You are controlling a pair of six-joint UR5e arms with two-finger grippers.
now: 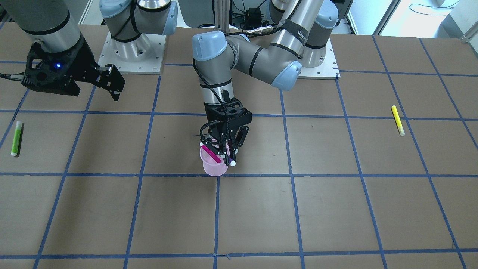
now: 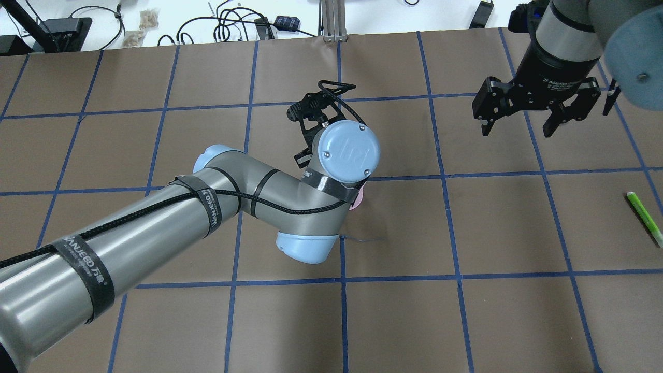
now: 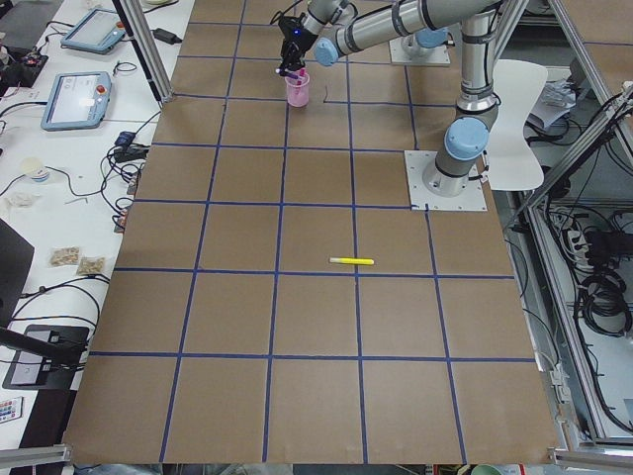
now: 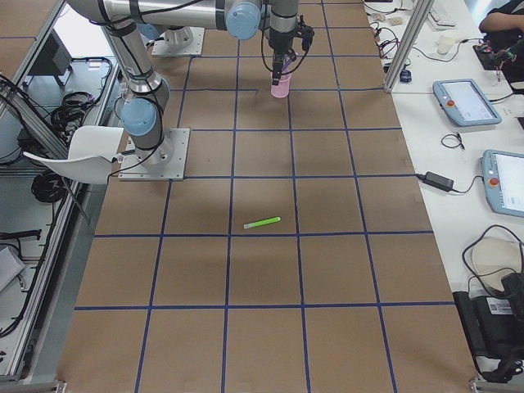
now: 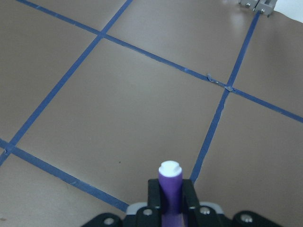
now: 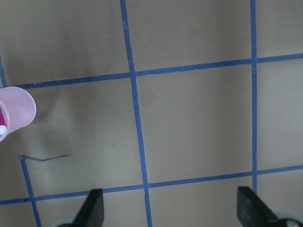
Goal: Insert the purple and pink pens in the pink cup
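Observation:
The translucent pink cup (image 1: 214, 166) stands upright near the table's middle, with the pink pen (image 1: 211, 154) leaning inside it. My left gripper (image 1: 227, 157) hangs right over the cup's rim and is shut on the purple pen (image 1: 230, 160). The pen's white end is at the cup's edge; I cannot tell whether it is inside. In the left wrist view the purple pen (image 5: 170, 189) sits clamped between the fingers (image 5: 154, 191). My right gripper (image 1: 114, 84) is open, empty and raised well off to the side. It also shows in the overhead view (image 2: 518, 127). The cup (image 6: 16, 111) shows in the right wrist view.
A green highlighter (image 1: 16, 138) lies well in from the table edges on my right side. A yellow highlighter (image 1: 397, 120) lies far out on my left side. The brown table has a grid of blue tape. My left arm's elbow (image 2: 305, 207) hides most of the cup from overhead.

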